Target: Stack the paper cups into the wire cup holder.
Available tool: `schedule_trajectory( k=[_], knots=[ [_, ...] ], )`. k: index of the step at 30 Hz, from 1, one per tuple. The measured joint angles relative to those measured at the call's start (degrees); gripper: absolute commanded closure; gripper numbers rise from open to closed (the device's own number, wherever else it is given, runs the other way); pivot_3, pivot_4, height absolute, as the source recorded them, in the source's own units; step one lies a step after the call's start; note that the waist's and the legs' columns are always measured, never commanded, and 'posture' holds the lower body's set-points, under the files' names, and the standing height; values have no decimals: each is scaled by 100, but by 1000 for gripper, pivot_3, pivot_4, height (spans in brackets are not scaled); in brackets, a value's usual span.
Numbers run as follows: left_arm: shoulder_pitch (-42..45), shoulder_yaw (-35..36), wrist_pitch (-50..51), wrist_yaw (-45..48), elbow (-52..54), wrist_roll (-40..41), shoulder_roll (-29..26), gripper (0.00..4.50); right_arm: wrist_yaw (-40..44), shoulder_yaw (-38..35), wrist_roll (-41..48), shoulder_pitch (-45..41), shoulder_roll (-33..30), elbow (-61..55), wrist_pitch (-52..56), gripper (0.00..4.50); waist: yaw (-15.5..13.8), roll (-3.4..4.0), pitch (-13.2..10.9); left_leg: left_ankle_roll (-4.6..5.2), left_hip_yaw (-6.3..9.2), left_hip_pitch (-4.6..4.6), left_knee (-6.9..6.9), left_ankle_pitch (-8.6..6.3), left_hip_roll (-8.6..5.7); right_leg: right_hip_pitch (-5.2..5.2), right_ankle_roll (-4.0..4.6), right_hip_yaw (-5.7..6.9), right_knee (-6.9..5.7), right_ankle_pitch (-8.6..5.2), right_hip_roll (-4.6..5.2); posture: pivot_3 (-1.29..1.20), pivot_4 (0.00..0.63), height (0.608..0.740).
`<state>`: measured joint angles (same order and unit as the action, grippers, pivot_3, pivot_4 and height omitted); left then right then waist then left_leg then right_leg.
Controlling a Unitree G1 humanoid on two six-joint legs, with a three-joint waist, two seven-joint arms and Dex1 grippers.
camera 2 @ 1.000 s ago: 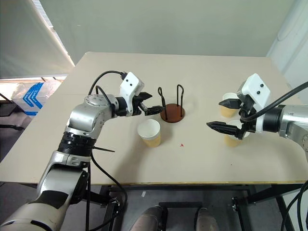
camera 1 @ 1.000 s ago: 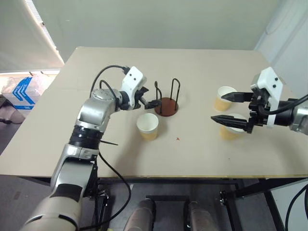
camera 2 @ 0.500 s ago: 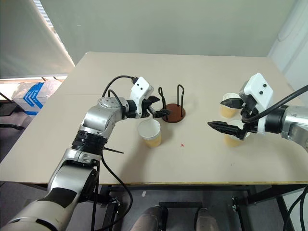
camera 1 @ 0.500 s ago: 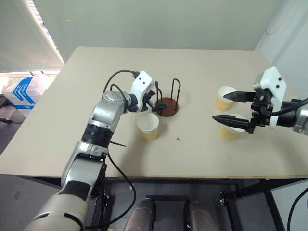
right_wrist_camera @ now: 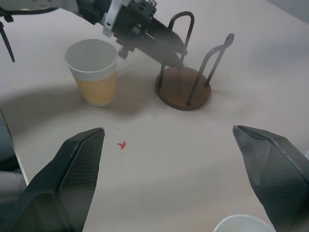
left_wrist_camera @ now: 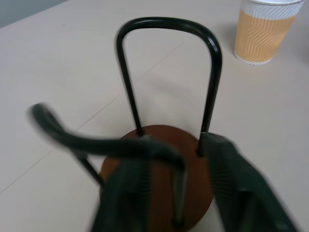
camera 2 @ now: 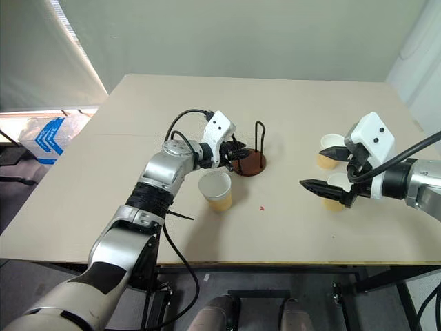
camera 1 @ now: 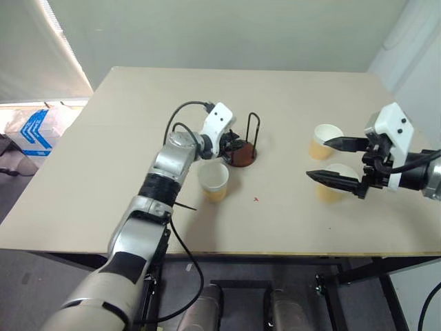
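The wire cup holder [camera 1: 242,153] stands mid-table, a brown disc with two black wire loops. My left gripper [camera 1: 231,146] is closing on its near loop; in the left wrist view that loop's wire [left_wrist_camera: 178,193] runs between the fingers. One paper cup [camera 1: 212,181] stands upright just in front of the holder, beside the left wrist. Two more paper cups stand at the right, one further back [camera 1: 324,140] and one nearer [camera 1: 332,185]. My right gripper [camera 1: 317,158] hangs open over these two, with nothing between its jaws.
A small red mark [camera 1: 255,199] lies on the beige table [camera 1: 138,172] in front of the holder. A blue and white box [camera 1: 31,131] sits on the floor beyond the table's left edge. The far half of the table is bare.
My left arm has reached right to the holder, and its gripper has gone from open to partly closed around the near loop. The right gripper has stayed open in place.
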<state>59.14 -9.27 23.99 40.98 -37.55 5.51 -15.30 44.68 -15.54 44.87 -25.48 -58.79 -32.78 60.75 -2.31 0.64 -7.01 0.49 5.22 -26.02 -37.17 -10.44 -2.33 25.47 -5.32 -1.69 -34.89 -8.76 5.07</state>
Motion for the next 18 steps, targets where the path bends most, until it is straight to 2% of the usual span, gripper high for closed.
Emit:
schedule_trajectory(
  k=[2, 10, 18],
  knots=[
    [65, -2, -123, -18, -146, -45, 86, 4462, -47, -28, 47, 30, -6, -48, 27, 0, -1, 0, 0, 1, 0, -1, 0, 0, -1, 0, -4, 0, 0, 0, 0, 0, 150, 740],
    [138, 25, -343, 77, -314, -97, 47, 4462, -151, -236, 141, 219, -121, -153, 90, 0, -2, 0, 0, 7, -3, -2, -1, -5, -2, 0, -13, -1, 3, -4, -1, 0, 150, 740],
    [114, -14, 442, 1094, 1302, 295, -331, 4462, 110, -834, 282, 534, -742, -159, 133, 0, -37, -1, -1, 10, -2, -17, -6, -16, -8, 1, -18, -4, 9, -18, 0, 0, 150, 740]
  ],
)
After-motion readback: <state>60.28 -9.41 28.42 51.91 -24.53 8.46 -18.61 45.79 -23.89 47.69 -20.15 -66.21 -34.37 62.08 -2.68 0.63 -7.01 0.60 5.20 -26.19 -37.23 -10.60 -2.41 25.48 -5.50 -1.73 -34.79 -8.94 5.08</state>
